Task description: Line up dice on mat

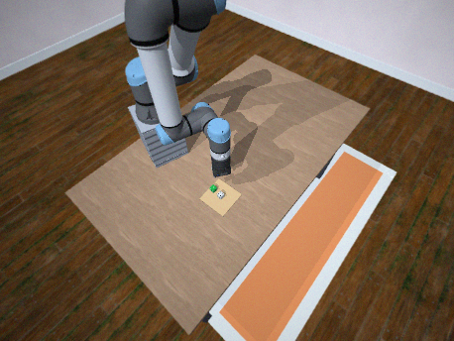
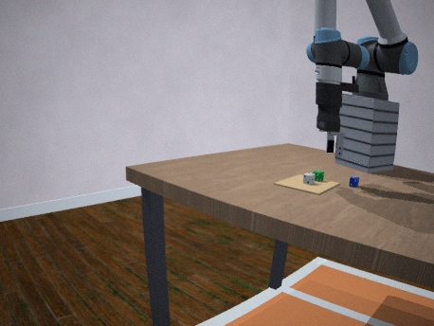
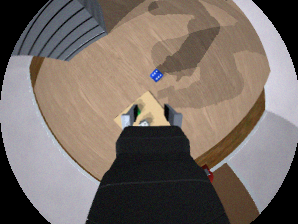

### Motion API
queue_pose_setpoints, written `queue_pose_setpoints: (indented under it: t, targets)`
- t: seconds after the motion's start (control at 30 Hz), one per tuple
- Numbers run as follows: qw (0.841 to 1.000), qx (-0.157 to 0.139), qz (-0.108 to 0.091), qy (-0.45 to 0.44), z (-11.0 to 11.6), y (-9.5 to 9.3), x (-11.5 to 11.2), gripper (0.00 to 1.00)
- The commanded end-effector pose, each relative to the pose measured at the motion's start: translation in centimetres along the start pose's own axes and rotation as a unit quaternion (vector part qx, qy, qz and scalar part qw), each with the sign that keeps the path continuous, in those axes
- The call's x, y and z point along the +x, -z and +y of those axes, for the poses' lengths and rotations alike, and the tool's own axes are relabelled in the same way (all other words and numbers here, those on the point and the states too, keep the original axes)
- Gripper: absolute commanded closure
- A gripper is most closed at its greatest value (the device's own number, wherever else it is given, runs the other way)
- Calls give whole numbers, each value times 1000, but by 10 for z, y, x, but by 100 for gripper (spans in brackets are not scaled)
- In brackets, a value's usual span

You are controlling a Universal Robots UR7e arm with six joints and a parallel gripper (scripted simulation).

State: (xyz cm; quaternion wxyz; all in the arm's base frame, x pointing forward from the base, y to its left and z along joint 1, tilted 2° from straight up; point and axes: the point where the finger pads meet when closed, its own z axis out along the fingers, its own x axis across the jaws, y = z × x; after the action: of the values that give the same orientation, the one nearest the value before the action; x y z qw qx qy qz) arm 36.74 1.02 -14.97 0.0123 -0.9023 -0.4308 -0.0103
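Note:
A small tan mat (image 1: 220, 199) lies on the wooden table in front of the robot's base. A green die (image 1: 213, 188) and a white die (image 1: 221, 194) stand close together on it; both also show in the exterior view, the green die (image 2: 318, 175) and the white die (image 2: 309, 178). A blue die (image 2: 353, 181) stands on the bare table beside the mat (image 2: 306, 185); it also shows in the wrist view (image 3: 156, 74). My gripper (image 2: 330, 144) hangs open and empty, well above the table near the mat's base side. In the top view my gripper (image 1: 221, 170) hides the blue die.
The grey ribbed base block (image 2: 367, 137) stands just behind the mat. An orange panel with a white frame (image 1: 307, 248) lies on the floor along the table's far side. The table edge runs close to that panel.

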Motion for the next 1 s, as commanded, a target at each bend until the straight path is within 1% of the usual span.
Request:
queue_pose_setpoints:
  t: [0.0,0.1,0.2,0.37,0.43,0.53,0.73,0.77,0.97]
  targets:
    - [998,0,0,-55,-11,-1,3,0]
    - [994,0,0,-113,-23,-2,6,0]
    - [991,0,0,-135,-27,-2,7,0]
    - [982,0,0,-191,-38,-3,10,0]
    - [975,0,0,-221,-44,-3,11,0]
    - [974,0,0,-226,-45,-3,11,0]
    - [951,0,0,-308,-61,-3,13,0]
    - [951,0,0,-310,-61,-3,13,0]
    - [933,0,0,-360,-70,-2,15,0]
